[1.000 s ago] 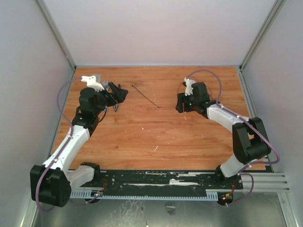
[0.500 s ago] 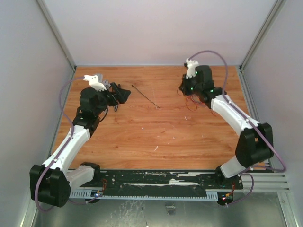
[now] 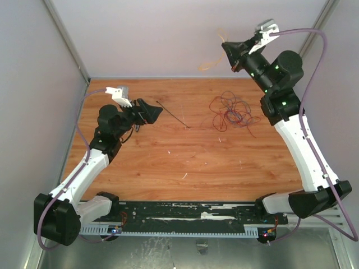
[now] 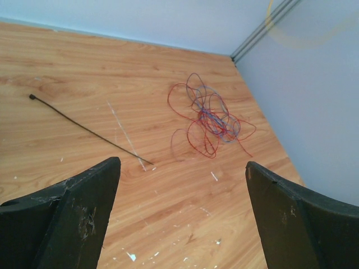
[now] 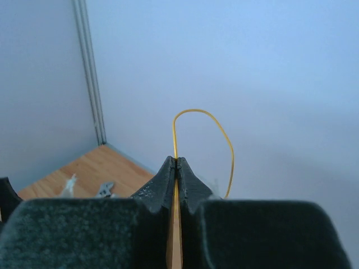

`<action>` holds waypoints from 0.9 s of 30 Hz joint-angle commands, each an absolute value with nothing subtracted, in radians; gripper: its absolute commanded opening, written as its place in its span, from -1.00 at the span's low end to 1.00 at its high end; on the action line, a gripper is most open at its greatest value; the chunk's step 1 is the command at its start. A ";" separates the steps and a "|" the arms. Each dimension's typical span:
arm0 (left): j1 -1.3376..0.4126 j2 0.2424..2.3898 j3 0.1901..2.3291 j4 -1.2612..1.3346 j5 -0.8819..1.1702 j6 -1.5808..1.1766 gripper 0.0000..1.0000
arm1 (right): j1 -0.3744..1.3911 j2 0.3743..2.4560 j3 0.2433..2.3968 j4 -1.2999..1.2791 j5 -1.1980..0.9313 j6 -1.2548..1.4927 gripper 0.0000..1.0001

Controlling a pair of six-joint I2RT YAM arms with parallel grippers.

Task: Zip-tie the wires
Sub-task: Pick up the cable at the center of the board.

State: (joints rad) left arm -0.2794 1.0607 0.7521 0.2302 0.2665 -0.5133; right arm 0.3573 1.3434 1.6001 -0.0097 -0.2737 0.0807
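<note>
The right claw (image 5: pixel 175 162) is pressed together on one yellow wire (image 5: pixel 193 110), high above the far right corner of the tabletop (image 3: pixel 185 162), with the loop free in the air. The other wires (image 3: pixel 233 109) lie in a loose tangle near the far right edge. The zip tie (image 3: pixel 173 115) lies flat near the middle of the far edge, apart from them. The left claw (image 3: pixel 152 112) hovers spread wide and empty. The pinch looks slight, so carry slowly and lay the strand along the tangle before bundling.

Bright, even light; faint shadows; right tool (image 5: pixel 176 163) close-up soft-focused.
</note>
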 commanded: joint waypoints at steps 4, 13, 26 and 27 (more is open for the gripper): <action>-0.305 1.065 0.768 0.304 0.285 -0.528 0.97 | 0.363 1.369 1.672 -0.064 -0.442 0.090 -1.00; -0.305 1.023 0.773 0.368 0.352 -0.662 0.97 | 0.363 1.280 1.556 -0.165 -0.518 0.043 -1.00; -0.315 1.037 0.709 0.495 0.552 -1.083 0.97 | 0.366 1.151 1.403 -0.137 -0.722 0.036 -1.00; -0.319 1.043 0.707 0.510 0.566 -1.103 0.97 | 0.367 1.146 1.399 -0.135 -0.736 0.032 -1.00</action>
